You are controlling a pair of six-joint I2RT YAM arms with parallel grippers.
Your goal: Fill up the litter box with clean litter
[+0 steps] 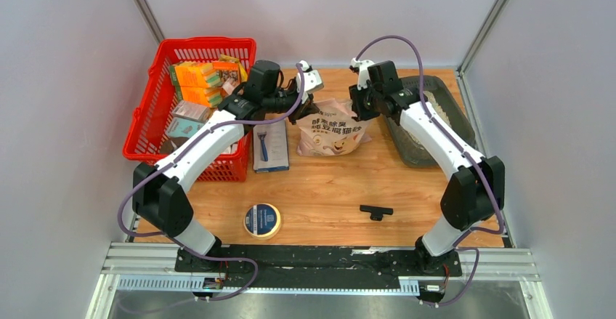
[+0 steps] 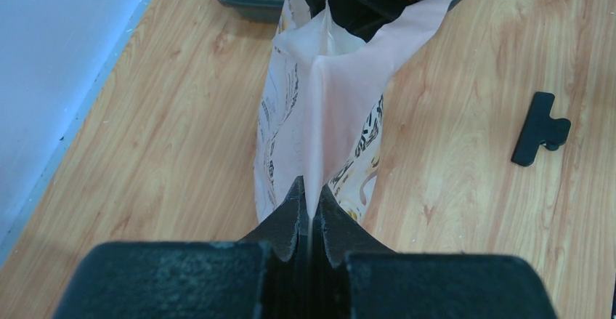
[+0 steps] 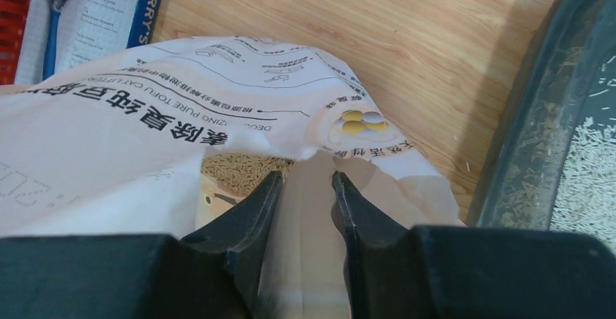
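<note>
White panel walls close in a pale wooden surface [image 1: 327,188] on three sides.

From the overhead view we see both arms reaching far forward and bending inward. The left arm [image 1: 196,152] runs up from 7 o'clock and the right arm [image 1: 436,137] from 5 o'clock. They meet over the litter bag [image 1: 334,134], which stands just past the centre toward 12 o'clock.

The left claw [image 2: 309,195] is pressed together on a thin pink flap of the bag's top edge. The right claw [image 3: 306,181] pinches a bunched fold of the opposite lip, with its fingers held slightly apart by the film. The bag mouth is drawn out between the two.

At 10 o'clock a red basket [image 1: 152,115] holds orange boxes [image 1: 196,75] and other small cartons. At 2 o'clock sits the litter box [image 1: 450,90], a dark grey tray partly under the right arm. A layer of clean litter [image 3: 588,181] lies in it as pale, fine granules. Through the bag's opening we see tan pellets [image 3: 247,165].

A razor pack [image 1: 270,147] lies flat between the basket and the bag. A tape roll [image 1: 262,220] rests near 7 o'clock and a black clip [image 1: 375,211] near 5 o'clock, both well apart from the bag.
</note>
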